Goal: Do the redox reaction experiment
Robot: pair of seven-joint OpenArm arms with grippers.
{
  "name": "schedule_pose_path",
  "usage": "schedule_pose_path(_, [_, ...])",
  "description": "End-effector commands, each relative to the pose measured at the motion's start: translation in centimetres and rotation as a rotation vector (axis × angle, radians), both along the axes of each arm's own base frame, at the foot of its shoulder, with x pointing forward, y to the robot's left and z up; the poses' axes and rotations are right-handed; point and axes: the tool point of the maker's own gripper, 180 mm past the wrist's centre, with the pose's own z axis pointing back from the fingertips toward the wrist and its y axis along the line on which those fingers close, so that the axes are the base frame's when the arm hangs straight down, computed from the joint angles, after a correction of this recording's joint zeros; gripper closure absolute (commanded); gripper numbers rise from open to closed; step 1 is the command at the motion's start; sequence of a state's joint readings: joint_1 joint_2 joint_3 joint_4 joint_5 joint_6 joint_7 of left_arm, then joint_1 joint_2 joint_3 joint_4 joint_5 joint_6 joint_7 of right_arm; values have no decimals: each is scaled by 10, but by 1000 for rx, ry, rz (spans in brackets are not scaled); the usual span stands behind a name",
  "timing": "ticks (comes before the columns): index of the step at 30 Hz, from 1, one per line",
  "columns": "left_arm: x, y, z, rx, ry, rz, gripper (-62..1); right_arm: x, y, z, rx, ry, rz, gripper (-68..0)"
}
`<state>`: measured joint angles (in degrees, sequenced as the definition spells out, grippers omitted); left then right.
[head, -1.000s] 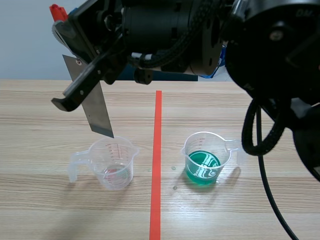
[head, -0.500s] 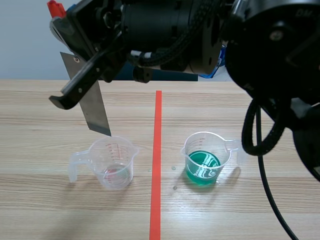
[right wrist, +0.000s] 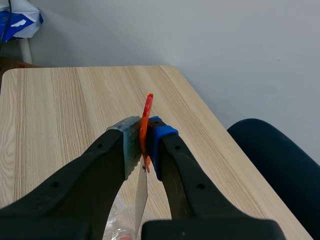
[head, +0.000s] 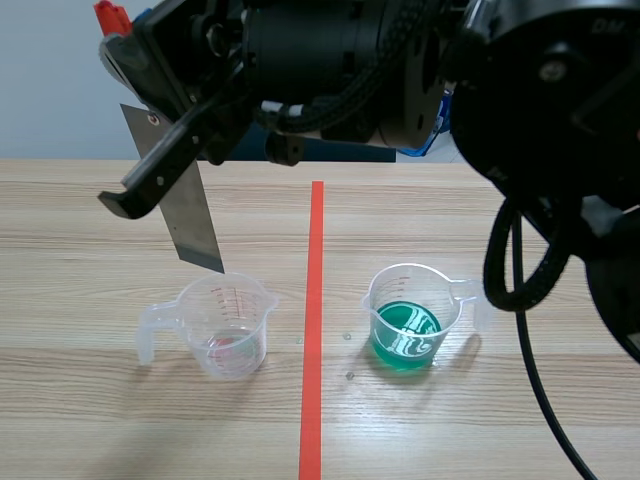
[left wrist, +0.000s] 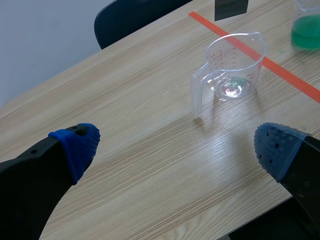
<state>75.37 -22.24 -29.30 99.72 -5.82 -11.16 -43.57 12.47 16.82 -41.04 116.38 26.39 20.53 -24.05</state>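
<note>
Scene view: right fingers [head: 150, 185] pinch the metal strip [head: 190, 230] above the clear beaker [head: 225, 325]. Left wrist view: left fingers [left wrist: 75, 145] gape, beaker ahead.

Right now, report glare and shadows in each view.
Scene view: white glare on the green liquid. Left wrist view: soft shadow beside the clear measuring cup. Right wrist view: even light on the table around the metal sheet in the right gripper.

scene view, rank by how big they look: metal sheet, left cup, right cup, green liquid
1. left cup and right cup: alike, a tie.
2. metal sheet: longer but narrower; it hangs raised, maybe nearer the camera, so its place against the cups is unsure.
3. green liquid: clearly smallest.
</note>
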Motion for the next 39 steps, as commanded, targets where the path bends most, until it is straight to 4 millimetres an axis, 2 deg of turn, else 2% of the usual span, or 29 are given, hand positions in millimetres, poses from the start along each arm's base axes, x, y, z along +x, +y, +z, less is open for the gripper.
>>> schedule_pose_path(1, [2,-3,7,-19,-28,-4,-623,1,-1,10,31,-21,-3,-7])
schedule_pose_path(33, [2,-3,7,-19,-28,-4,-623,2,-2,9,25,-17,-5,-7])
schedule_pose_path(39, [2,-3,7,-19,-28,-4,-623,5,-11,6,28,7,-26,-7])
